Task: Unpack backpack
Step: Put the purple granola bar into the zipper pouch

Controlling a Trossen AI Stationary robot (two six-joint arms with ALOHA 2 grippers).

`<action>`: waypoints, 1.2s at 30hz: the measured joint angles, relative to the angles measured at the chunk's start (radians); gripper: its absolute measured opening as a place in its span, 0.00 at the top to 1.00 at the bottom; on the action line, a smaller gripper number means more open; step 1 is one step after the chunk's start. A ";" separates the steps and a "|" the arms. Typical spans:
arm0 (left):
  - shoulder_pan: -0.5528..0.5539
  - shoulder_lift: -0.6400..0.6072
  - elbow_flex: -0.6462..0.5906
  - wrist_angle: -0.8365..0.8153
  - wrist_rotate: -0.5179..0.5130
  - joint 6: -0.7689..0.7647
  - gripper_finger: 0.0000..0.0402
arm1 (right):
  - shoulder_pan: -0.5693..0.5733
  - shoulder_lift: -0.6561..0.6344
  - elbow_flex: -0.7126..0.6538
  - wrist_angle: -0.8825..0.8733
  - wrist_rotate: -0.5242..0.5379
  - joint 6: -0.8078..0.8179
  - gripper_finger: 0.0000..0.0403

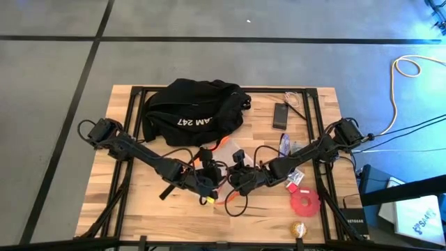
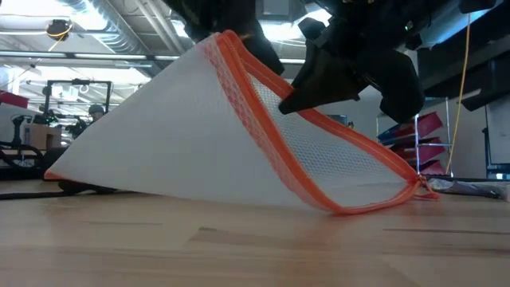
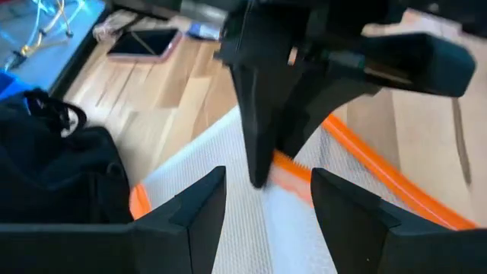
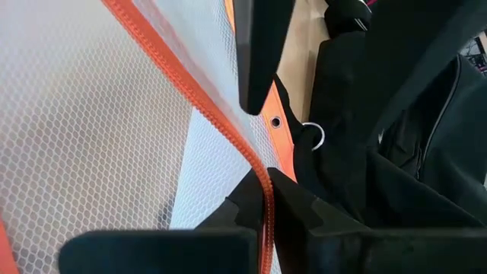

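A white mesh pouch [image 2: 199, 135] with an orange zipper edge stands like a tent on the table, in front of the black backpack [image 1: 195, 104], which lies at the far side. My right gripper [image 4: 268, 190] is shut on the pouch's orange edge. My left gripper [image 3: 266, 202] faces it from the table's left. Its fingers stand apart with the pouch's mesh [image 3: 251, 228] between them, and I cannot tell whether they touch it. The pouch's peak [image 2: 227, 36] disappears under a dark gripper part. My right gripper pinches the pouch's orange zipper edge [image 4: 262, 164] between its two fingers, partway along that edge. The fingers slant down from the table's right. The held edge is raised and slopes down to a corner [image 2: 418, 185], and the pouch's lower edge [image 2: 239, 199] rests on the table.
A black phone [image 1: 281, 115] lies at the far right. Toward the near right edge lie a small packet [image 1: 295, 179], a red disc [image 1: 304, 203] and a round gold thing [image 1: 297, 229]. Bare wood shows at the near left [image 1: 139, 209].
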 joint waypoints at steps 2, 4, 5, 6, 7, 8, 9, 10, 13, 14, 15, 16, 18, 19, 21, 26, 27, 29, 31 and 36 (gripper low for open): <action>0.010 0.000 -0.001 -0.008 0.045 -0.029 0.56 | 0.000 0.000 0.000 0.001 0.000 -0.001 1.00; 0.017 0.000 -0.001 0.015 0.135 -0.047 0.56 | 0.000 0.000 0.000 0.000 0.000 -0.002 1.00; 0.017 0.000 -0.001 0.038 0.168 -0.049 0.56 | 0.000 0.000 0.000 0.000 0.000 -0.002 1.00; 0.016 0.000 -0.001 0.058 0.184 -0.050 0.56 | 0.000 0.000 0.000 0.000 0.000 -0.003 1.00; 0.013 0.000 -0.001 0.066 0.186 -0.048 0.56 | 0.000 0.000 0.000 0.000 0.000 -0.003 1.00; 0.012 0.000 -0.001 0.059 0.177 -0.047 0.56 | 0.000 0.000 0.000 0.000 0.000 -0.004 1.00; 0.014 0.000 -0.001 0.029 0.161 -0.053 0.56 | 0.000 0.000 0.000 0.000 0.000 -0.005 1.00; 0.023 0.000 -0.001 -0.014 0.142 -0.070 0.56 | 0.000 0.000 0.000 0.000 0.000 -0.006 1.00; 0.061 0.000 -0.001 -0.129 0.122 -0.143 0.56 | 0.000 0.000 0.000 0.000 0.000 -0.006 1.00; 0.069 0.000 -0.002 -0.146 0.118 -0.161 0.56 | 0.000 0.000 0.000 0.001 0.000 -0.006 1.00; 0.075 0.000 -0.002 -0.149 0.114 -0.162 0.56 | 0.000 0.000 0.000 0.000 -0.001 -0.006 1.00; 0.075 0.000 -0.002 -0.144 0.113 -0.158 0.56 | 0.000 0.000 0.000 0.001 -0.001 -0.006 1.00; 0.070 0.000 -0.002 -0.130 0.103 -0.138 0.56 | 0.000 0.000 0.000 0.001 -0.001 -0.017 1.00; 0.069 0.000 -0.002 -0.126 0.104 -0.138 0.56 | 0.000 0.000 0.000 0.001 -0.001 -0.021 1.00; 0.076 0.000 -0.002 -0.125 0.128 -0.153 0.56 | -0.001 0.000 0.000 0.001 -0.001 -0.022 1.00; 0.077 0.000 -0.018 -0.037 0.212 -0.155 0.56 | 0.000 0.000 0.000 0.000 -0.009 -0.022 1.00; 0.074 0.000 -0.018 -0.019 0.224 -0.150 0.56 | 0.000 0.000 0.000 0.000 -0.009 -0.022 1.00; 0.071 0.000 -0.017 -0.002 0.240 -0.141 0.56 | 0.000 0.000 0.000 0.000 -0.009 -0.023 1.00; 0.073 0.000 -0.017 -0.005 0.259 -0.140 0.56 | 0.000 0.000 0.000 -0.002 -0.009 -0.023 1.00; 0.075 0.000 -0.017 0.018 0.304 -0.145 0.56 | 0.000 0.000 0.000 -0.003 -0.009 -0.037 1.00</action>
